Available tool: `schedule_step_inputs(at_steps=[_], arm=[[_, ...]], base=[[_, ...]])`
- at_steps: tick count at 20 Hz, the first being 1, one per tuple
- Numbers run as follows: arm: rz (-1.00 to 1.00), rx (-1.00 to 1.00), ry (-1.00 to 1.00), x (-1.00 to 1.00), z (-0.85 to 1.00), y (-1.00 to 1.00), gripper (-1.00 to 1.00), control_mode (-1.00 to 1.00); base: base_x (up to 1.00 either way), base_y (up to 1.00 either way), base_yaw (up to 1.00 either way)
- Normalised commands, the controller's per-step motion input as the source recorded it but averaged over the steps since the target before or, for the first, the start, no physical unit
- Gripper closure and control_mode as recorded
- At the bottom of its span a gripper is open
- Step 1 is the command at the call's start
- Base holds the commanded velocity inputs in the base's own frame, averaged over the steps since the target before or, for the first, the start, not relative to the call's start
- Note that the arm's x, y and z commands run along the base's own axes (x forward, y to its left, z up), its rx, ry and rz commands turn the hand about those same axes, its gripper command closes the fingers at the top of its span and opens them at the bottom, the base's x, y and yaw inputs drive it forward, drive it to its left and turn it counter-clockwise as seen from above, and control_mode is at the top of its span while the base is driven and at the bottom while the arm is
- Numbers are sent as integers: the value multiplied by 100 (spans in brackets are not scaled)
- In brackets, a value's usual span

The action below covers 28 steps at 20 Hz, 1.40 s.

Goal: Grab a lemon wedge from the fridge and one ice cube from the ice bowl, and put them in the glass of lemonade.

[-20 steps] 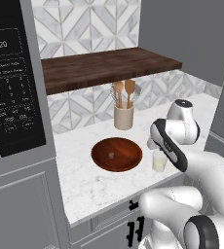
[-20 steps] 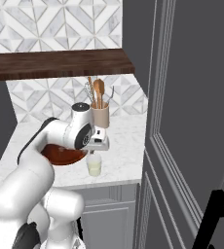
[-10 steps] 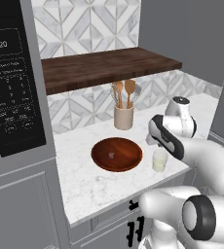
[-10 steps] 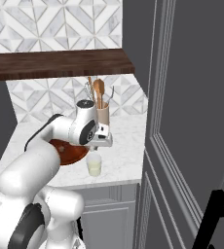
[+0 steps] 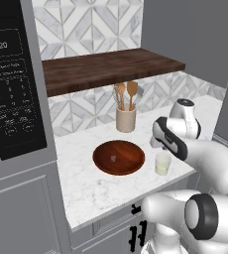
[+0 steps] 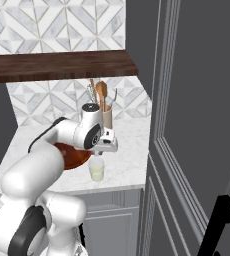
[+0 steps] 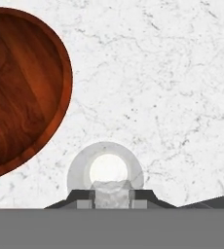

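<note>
While pinched, ice cube (image 7: pixel 111 190) between fingertips (image 7: pixel 83 198).

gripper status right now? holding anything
Gripper: closed on the ice cube, poised right over the glass of lemonade.

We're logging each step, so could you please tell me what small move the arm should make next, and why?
Probably open the fingers to drop the ice cube: in the hand view it sits pinched between them, directly above the glass of lemonade beside the wooden bowl.
</note>
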Motion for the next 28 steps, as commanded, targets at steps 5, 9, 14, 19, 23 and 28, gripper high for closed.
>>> schedule_step_inputs(at_steps=[5,9,14,19,23,28], arm=[[0,0,0,0,-23,5,100,-100],[0,0,0,9,-26,4,100,-100],[0,0,0,4,-11,0,100,-100],[0,0,0,0,0,0,-100,-100],[0,0,0,0,0,0,-100,-100],[0,0,0,0,1,0,-100,-100]], base=[[0,0,0],[0,0,0],[0,0,0],[0,0,0],[0,0,0],[0,0,0]])
